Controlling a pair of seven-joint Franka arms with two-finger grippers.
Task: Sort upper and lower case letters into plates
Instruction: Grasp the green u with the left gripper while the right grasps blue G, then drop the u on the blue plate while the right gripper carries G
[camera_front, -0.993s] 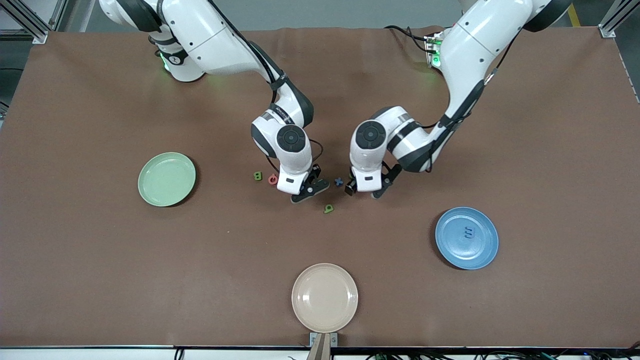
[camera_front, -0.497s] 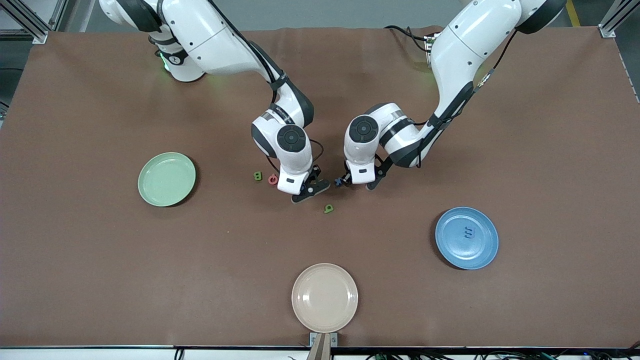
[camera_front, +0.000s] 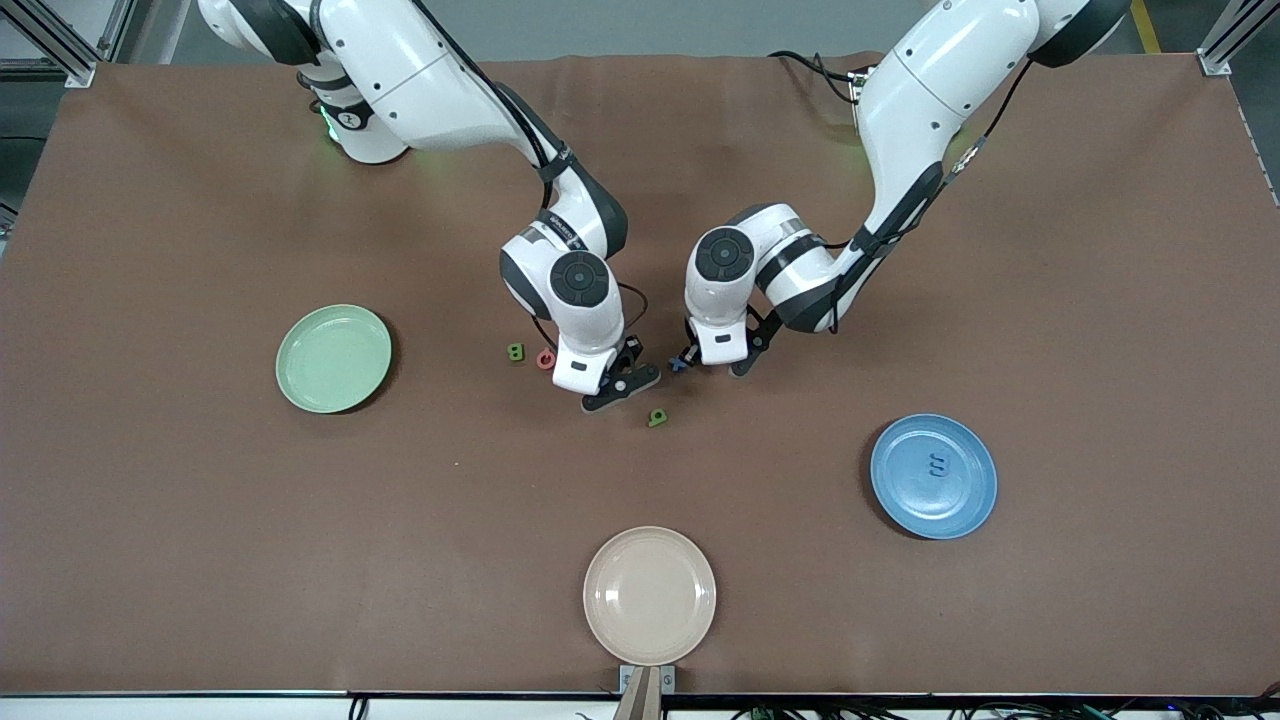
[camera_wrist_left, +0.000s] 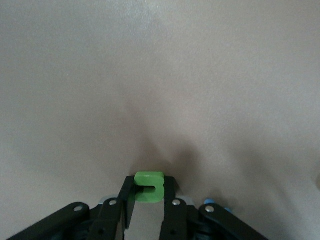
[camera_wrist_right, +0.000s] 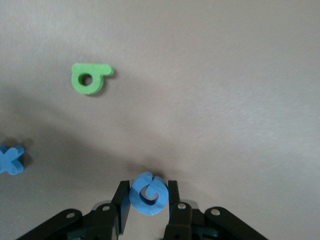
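1. The brown counter (camera_front: 200, 560) has wide bare stretches toward every edge; everything small is bunched at its middle.
2. Three plates lie well apart: the pale green plate (camera_front: 333, 358) toward the right arm's end, the blue plate (camera_front: 933, 476) toward the left arm's end, and the beige plate (camera_front: 649, 595) at the counter edge nearest the front camera.
3. The right hand (camera_front: 600, 390) is low over the middle of the counter, closed on a blue letter (camera_wrist_right: 148, 193).
4. The left hand (camera_front: 712, 368) is beside it, toward the blue plate, clamped on a green letter (camera_wrist_left: 148, 186).
5. Seven letters show. One dark blue letter (camera_front: 937, 467) lies in the blue plate. Toward the pale green plate from the right hand lie a green B (camera_front: 515, 351) and a coral letter (camera_front: 545, 358). A green looped letter (camera_front: 657, 417) lies nearer the beige plate. A blue X (camera_front: 679, 365) sits between the hands.
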